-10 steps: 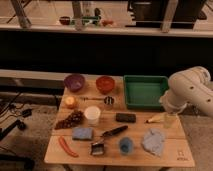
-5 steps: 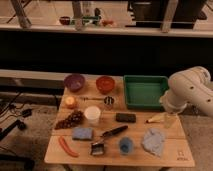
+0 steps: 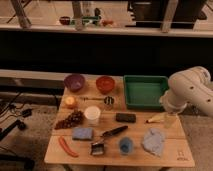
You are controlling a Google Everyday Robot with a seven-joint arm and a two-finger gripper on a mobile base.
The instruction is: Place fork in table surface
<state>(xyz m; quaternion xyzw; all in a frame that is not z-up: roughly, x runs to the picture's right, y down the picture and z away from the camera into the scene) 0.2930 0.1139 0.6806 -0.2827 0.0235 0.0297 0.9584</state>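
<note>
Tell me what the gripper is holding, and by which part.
Nothing. The gripper hangs open near the tray's front corner; the fork lies on the table, well apart from it.

Fork (image 3: 91, 99) flat on the pale table surface (image 3: 137, 132), toward its far left corner, between a round orange item (image 3: 70, 101) and a small metal cup (image 3: 108, 101), just in front of a purple bowl (image 3: 74, 81) and a red bowl (image 3: 105, 84). Green tray (image 3: 145, 92) at the far right corner. Gripper (image 3: 170, 119) above the right edge, in front of the tray, jaws apart, well apart from the fork.
</note>
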